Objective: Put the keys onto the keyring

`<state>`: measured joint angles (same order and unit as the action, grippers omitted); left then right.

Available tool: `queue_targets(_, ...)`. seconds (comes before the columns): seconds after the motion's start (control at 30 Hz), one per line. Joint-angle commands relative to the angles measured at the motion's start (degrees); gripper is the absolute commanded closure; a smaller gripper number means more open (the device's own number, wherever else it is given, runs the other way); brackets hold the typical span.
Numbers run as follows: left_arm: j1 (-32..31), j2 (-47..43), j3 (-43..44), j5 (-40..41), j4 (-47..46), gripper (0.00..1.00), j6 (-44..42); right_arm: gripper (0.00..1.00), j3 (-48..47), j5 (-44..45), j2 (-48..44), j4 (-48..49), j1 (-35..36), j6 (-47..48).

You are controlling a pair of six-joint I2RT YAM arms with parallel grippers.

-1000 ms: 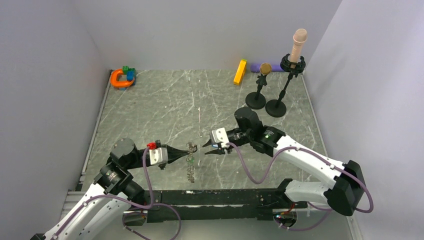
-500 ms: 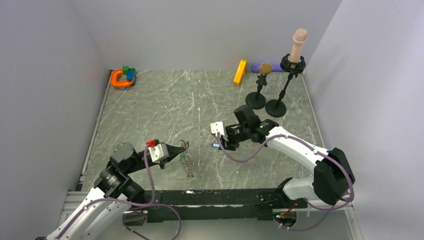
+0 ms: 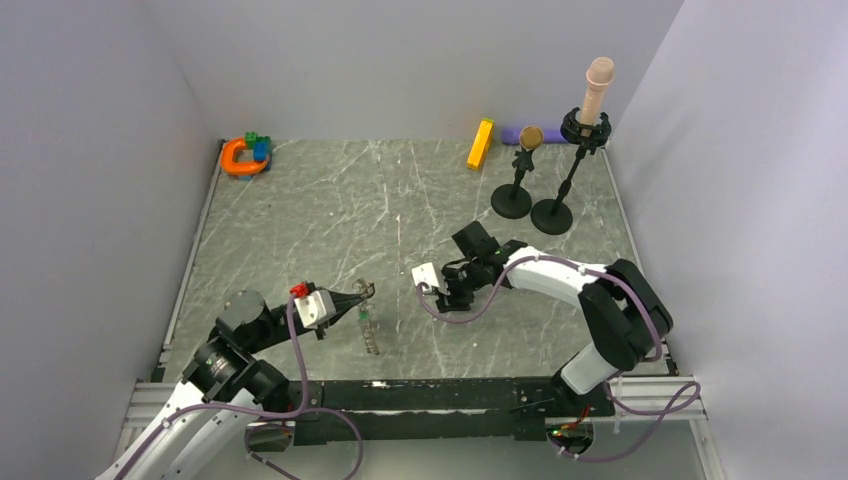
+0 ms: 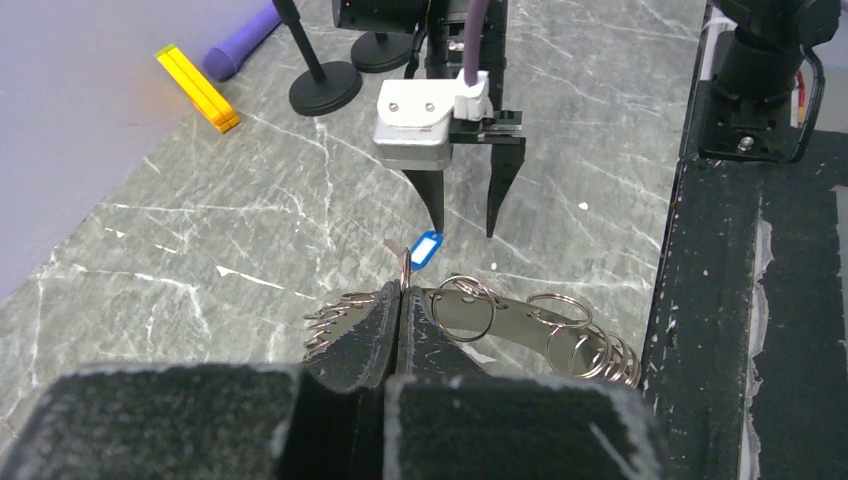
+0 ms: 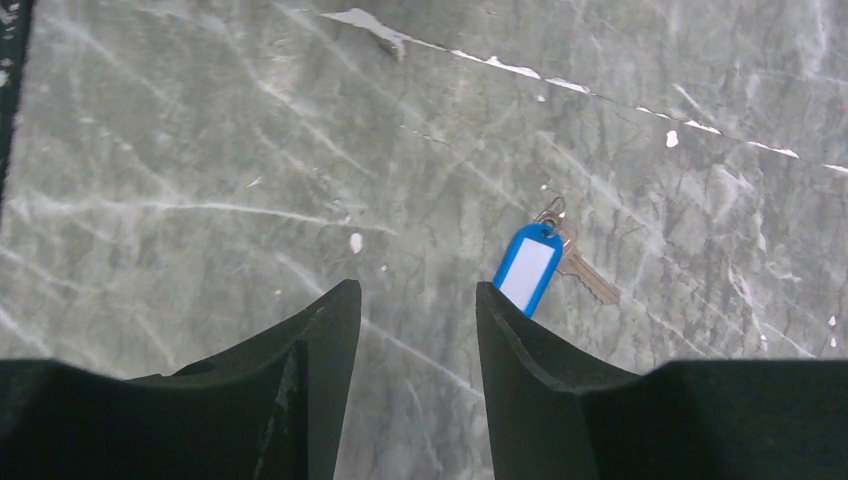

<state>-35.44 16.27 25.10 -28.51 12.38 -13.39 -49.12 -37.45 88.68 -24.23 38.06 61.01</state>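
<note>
My left gripper (image 4: pixel 403 300) is shut on the keyring (image 4: pixel 520 330), a flat silvery band carrying several small split rings. In the top view the keyring (image 3: pixel 368 325) hangs down from the left gripper (image 3: pixel 367 292) toward the table. A key with a blue tag (image 5: pixel 528 270) lies flat on the table, just under my right gripper (image 5: pixel 415 300), whose jaws are open and hold nothing. In the left wrist view the blue-tagged key (image 4: pixel 426 248) lies between the keyring and the right gripper (image 4: pixel 465 225), which points down at the table. No other keys are visible.
An orange horseshoe toy (image 3: pixel 240 157) sits in the far left corner. A yellow bar (image 3: pixel 480 143) and a purple object (image 3: pixel 514 134) lie along the back edge. Two black stands (image 3: pixel 512 200) (image 3: pixel 552 213) rise at the back right.
The right gripper has swung away from the keyring, tipped down toward the table and opened wider; the blue-tagged key now lies loose below it. The left gripper drew back slightly with the keyring.
</note>
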Motion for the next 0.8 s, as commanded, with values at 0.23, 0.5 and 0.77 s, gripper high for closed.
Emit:
queue_targets(0.23,0.2,-0.08,3.03,1.33,-0.67,1.0,-1.81,0.53,-3.64,2.74,6.93,16.39,-0.08,-10.29)
queue_targets(0.5,0.2,-0.15,3.04,0.92,-0.87,1.0,-1.82,0.57,-3.28,2.67,8.39,17.43,0.32,-11.46)
queue_targets(0.77,0.2,0.16,3.03,0.82,-0.94,1.0,-1.91,0.6,-3.95,2.23,10.02,18.65,0.54,-12.85)
